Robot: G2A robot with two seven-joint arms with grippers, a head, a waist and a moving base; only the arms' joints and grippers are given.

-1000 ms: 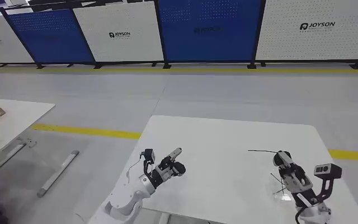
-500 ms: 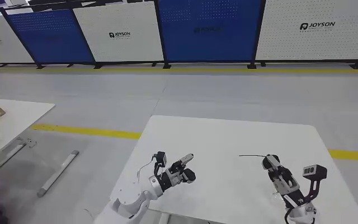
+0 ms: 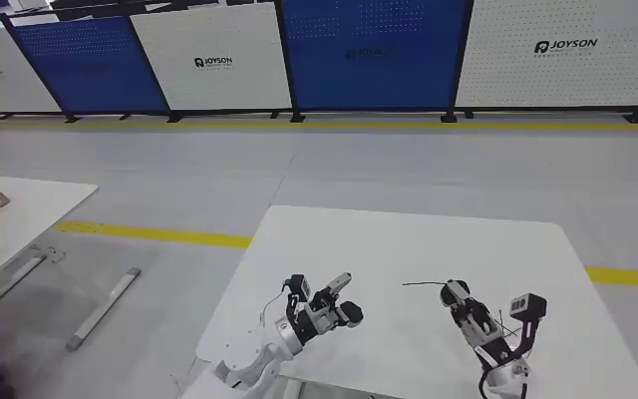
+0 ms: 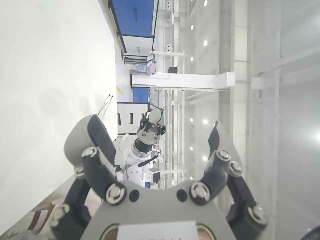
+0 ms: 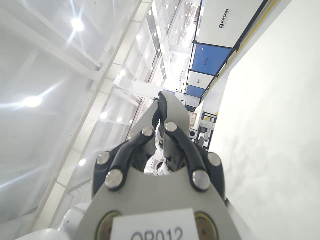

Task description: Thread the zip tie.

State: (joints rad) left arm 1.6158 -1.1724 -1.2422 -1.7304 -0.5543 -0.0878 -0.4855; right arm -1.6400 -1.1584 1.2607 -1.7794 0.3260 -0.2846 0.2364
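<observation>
Blue and white panels (image 3: 369, 55) close off the far side of the hall, and a white table (image 3: 399, 239) fills the near ground. Over its near right part the right gripper (image 3: 451, 290) is clamped on the zip tie (image 3: 424, 285), a thin black strip that juts out leftward above the tabletop. To its left, well apart, the left gripper (image 3: 345, 297) hangs with its fingers spread wide and nothing between them. A few loose ties (image 4: 107, 103) lie on the table at the near right.

The zip tie looks almost weightless, narrow and springy, so its free length will likely sag and quiver with any quick motion. Its smooth plastic may also slide in the pads. I cannot tell whether the free end is the head or the tip. The left gripper would do best to pinch close to that end, leaving little overhang, so the two ends can be lined up steadily.
</observation>
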